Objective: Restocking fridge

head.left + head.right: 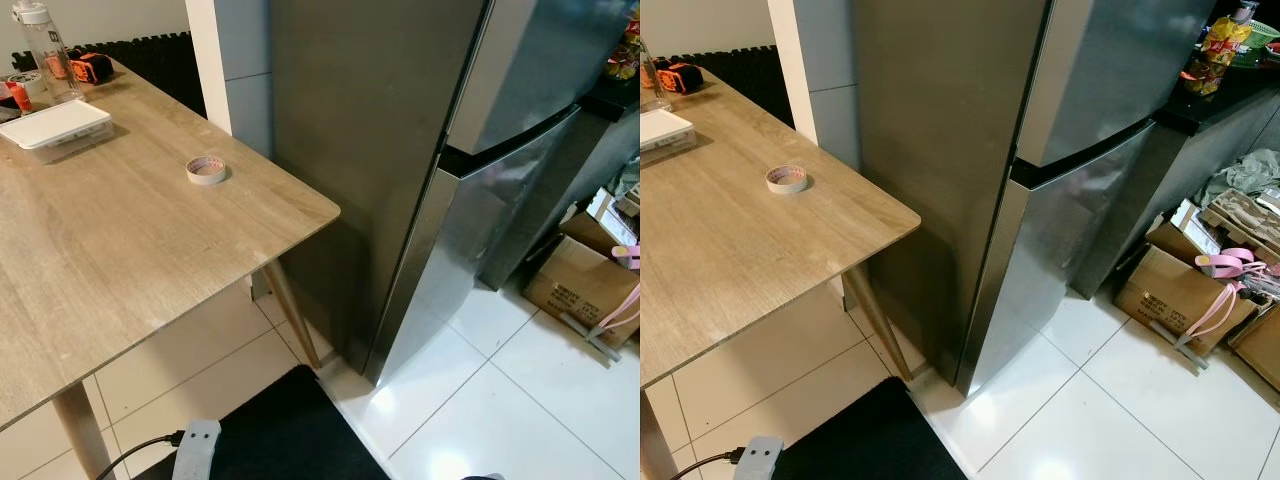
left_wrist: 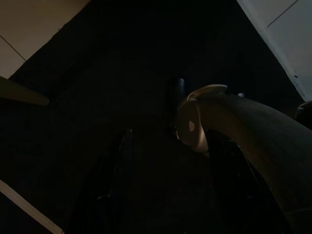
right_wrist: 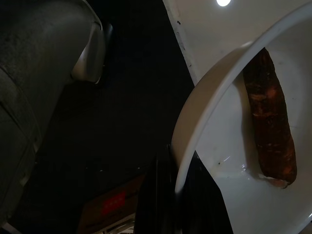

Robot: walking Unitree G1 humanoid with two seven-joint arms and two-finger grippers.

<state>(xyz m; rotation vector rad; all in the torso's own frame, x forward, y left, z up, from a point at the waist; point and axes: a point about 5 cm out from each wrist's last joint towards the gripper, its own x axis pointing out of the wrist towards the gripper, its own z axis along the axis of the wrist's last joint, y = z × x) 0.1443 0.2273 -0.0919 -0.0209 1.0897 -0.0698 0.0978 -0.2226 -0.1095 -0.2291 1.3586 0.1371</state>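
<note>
Fridge shut, bowl in your right gripper
Your right gripper (image 3: 178,183) pinches the white bowl's (image 3: 204,97) rim, carrot (image 3: 270,126) inside; the closed fridge (image 1: 470,150) fills the frame's upper right; left fingers unclear

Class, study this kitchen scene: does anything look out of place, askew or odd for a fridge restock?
The fridge doors are shut. The right gripper pinches a white bowl by its rim, a lone reddish-brown food piece inside. Boxes clutter the floor beside the fridge.
</note>
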